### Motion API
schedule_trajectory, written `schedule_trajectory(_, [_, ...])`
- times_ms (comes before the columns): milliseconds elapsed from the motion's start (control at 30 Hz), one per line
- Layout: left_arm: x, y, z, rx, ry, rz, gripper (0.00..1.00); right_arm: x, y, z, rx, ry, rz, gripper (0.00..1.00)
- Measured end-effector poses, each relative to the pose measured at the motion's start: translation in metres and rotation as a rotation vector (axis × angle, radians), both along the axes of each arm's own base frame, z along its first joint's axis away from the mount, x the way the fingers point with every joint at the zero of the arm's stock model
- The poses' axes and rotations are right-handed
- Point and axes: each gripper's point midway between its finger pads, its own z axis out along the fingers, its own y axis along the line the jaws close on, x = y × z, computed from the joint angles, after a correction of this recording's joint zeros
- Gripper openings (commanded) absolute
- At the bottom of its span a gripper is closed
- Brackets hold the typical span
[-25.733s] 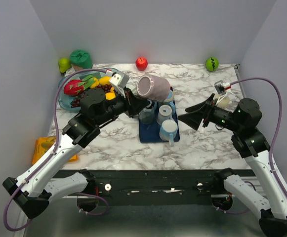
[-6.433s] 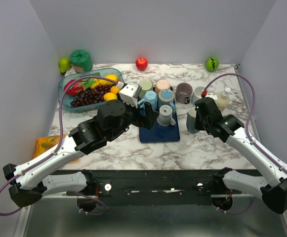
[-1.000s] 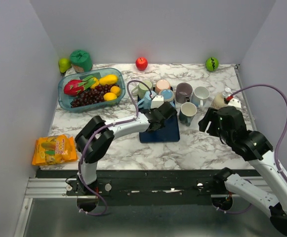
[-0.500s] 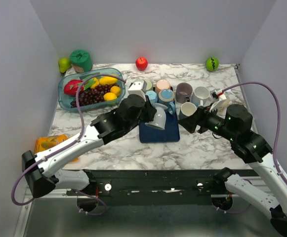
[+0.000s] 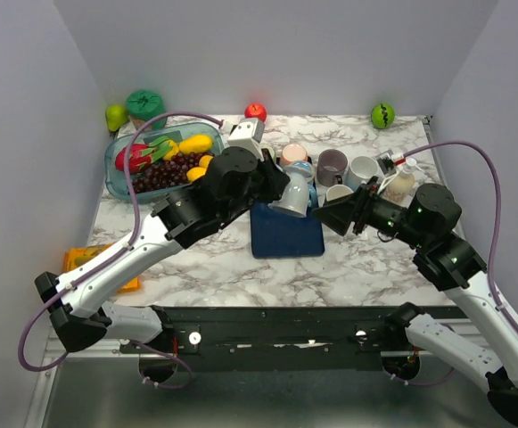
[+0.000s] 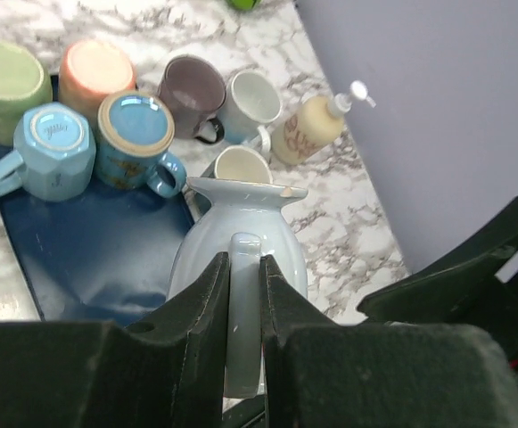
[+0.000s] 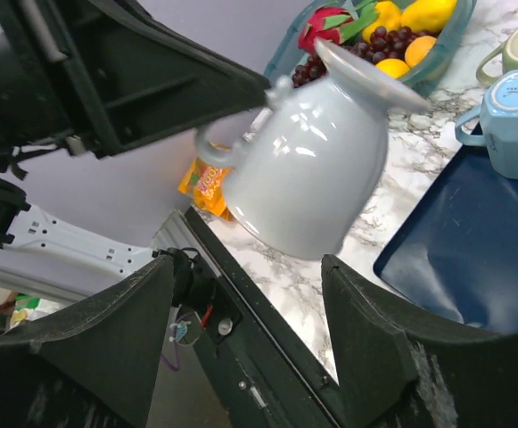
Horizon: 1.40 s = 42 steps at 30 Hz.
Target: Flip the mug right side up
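A pale blue-grey mug (image 5: 292,194) with a flared rim hangs tilted in the air over the dark blue tray (image 5: 285,236). My left gripper (image 5: 272,183) is shut on its handle. In the left wrist view the handle (image 6: 243,330) sits clamped between my fingers and the mug body (image 6: 238,241) points away. My right gripper (image 5: 334,214) is open and empty just right of the mug. In the right wrist view the mug (image 7: 316,169) fills the middle ahead of the spread right gripper (image 7: 248,267), and its rim (image 7: 374,76) points up and right.
Several mugs stand at the tray's back: green (image 6: 7,76), peach (image 6: 95,67), light blue (image 6: 49,143), glazed blue (image 6: 138,125). Brown (image 6: 193,89), white (image 6: 254,94) and cream (image 6: 238,165) mugs and a soap bottle (image 6: 312,129) stand on the marble. A fruit bowl (image 5: 152,165) is back left, and a snack packet (image 5: 80,263) is front left.
My left gripper has lifted the mug up and back off the tray. My right gripper has moved left, closer to the mug, still open.
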Motion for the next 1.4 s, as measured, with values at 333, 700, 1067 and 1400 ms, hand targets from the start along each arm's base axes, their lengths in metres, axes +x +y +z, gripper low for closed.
schedule_trajectory(333, [0.002, -0.009, -0.057, 0.111, 0.155, 0.004, 0.00, 0.007, 0.004, -0.044, -0.040, 0.081, -0.020, 0.75])
schedule_trajectory(700, [0.011, -0.011, -0.087, 0.166, 0.208, 0.023, 0.00, 0.022, 0.006, -0.109, -0.146, 0.237, -0.110, 0.75])
schedule_trajectory(1067, [0.026, -0.006, -0.174, 0.328, 0.333, 0.062, 0.00, 0.030, -0.007, -0.141, -0.220, 0.310, -0.203, 0.75])
schedule_trajectory(1400, [0.051, -0.005, -0.245, 0.516, 0.401, 0.055, 0.00, 0.029, -0.012, -0.166, -0.287, 0.375, -0.225, 0.74])
